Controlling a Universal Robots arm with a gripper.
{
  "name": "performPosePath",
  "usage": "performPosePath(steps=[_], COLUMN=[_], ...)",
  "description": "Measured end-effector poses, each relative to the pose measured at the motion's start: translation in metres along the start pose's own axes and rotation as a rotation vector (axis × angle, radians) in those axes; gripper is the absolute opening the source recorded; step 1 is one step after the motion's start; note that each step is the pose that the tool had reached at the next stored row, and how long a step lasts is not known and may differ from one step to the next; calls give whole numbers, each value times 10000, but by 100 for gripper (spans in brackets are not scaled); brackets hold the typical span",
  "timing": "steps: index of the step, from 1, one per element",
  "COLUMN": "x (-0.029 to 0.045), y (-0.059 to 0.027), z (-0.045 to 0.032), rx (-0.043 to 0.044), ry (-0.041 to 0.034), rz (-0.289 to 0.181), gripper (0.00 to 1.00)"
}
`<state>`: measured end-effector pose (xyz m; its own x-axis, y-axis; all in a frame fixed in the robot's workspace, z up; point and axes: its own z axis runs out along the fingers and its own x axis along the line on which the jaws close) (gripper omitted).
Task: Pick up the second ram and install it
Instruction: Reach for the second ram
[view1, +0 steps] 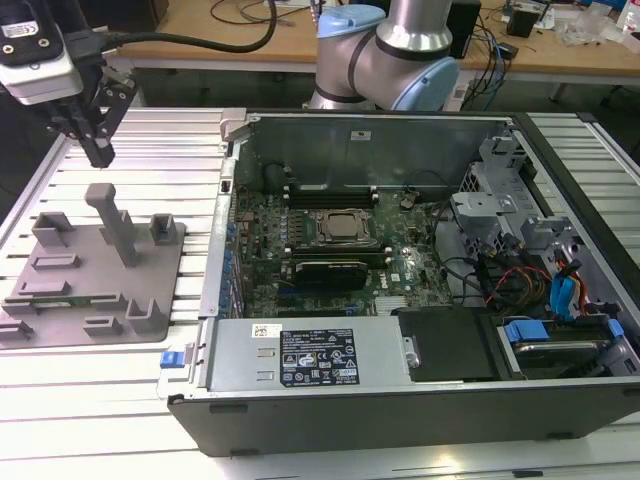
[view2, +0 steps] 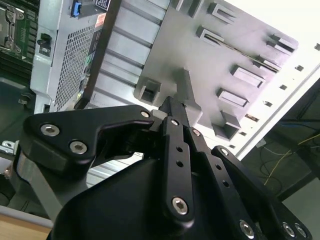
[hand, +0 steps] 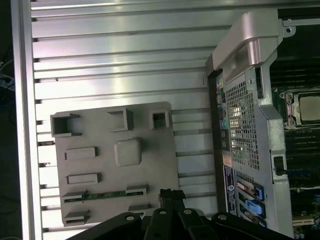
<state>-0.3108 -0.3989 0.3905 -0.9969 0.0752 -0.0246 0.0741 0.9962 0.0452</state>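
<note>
The second ram (hand: 102, 195) is a slim green stick standing on its long edge between two small holders on the grey fixture plate (hand: 150, 165). My gripper (view1: 98, 152) hangs above the far side of that plate (view1: 90, 270), at the exterior view's left, well clear of the stick. Its black fingers (view2: 172, 130) are pressed together and hold nothing. In the first wrist view the fingertips (hand: 172, 194) show just beside the ram's end. The open computer case (view1: 400, 400) with its motherboard and square processor socket (view1: 340, 226) lies toward the exterior view's right.
A tall grey post (view1: 118, 222) rises from the middle of the fixture plate, with several raised blocks around it. The plate rests on a ribbed aluminium table (view1: 150, 160). Inside the case are a black-shrouded card (view1: 335, 270), a power supply (view1: 310, 355) and cable bundles (view1: 540, 280).
</note>
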Motion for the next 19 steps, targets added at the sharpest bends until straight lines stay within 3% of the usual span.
performPosePath(steps=[19], x=[358], y=[-28], z=[32], rx=[1], ry=[0], rz=[0], gripper=[8])
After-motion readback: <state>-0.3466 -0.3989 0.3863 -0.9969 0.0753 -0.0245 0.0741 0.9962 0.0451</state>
